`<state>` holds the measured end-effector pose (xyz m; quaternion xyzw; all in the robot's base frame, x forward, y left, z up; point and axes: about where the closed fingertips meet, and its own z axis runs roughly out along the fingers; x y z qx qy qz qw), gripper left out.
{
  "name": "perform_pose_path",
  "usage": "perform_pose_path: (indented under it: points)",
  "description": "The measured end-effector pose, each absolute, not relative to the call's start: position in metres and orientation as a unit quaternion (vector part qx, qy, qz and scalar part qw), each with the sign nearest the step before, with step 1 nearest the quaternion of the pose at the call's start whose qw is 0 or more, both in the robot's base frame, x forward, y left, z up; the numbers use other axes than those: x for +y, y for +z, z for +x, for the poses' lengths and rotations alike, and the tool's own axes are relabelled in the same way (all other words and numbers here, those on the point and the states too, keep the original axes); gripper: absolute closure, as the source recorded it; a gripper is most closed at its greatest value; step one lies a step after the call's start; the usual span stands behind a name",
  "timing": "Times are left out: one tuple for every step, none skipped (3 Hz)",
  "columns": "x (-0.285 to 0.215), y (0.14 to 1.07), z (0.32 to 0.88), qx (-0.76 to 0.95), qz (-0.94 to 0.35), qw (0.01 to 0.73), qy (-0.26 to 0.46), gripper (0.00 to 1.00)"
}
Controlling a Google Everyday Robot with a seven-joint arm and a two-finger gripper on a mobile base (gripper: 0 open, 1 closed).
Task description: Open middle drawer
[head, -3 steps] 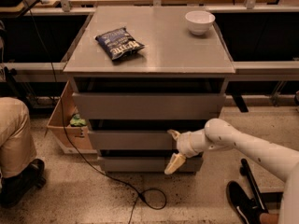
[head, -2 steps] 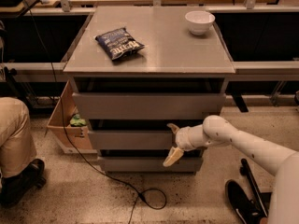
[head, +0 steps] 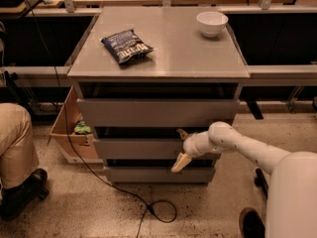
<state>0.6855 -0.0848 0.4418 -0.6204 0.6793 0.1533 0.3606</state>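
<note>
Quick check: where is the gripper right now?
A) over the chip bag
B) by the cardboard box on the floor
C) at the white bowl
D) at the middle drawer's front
D: the gripper is at the front of the middle drawer, right of centre, fingers spread over its panel; chip bag and bowl lie up on the cabinet top.

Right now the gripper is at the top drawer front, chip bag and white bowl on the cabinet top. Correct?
Not quite. The camera view shows the gripper at the front of the middle drawer, right of its centre, not at the top drawer. The rest holds: the chip bag and the white bowl are on the cabinet top.
</note>
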Motion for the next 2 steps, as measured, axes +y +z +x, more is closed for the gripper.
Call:
perform_pose_path:
  points:
    - [-0.084,0.43,0.684,0.683,-0.624,0.35,0.148,0.26]
    - [-0.078,0.432,0.667,0.678,-0.638,0.336,0.141,0.5]
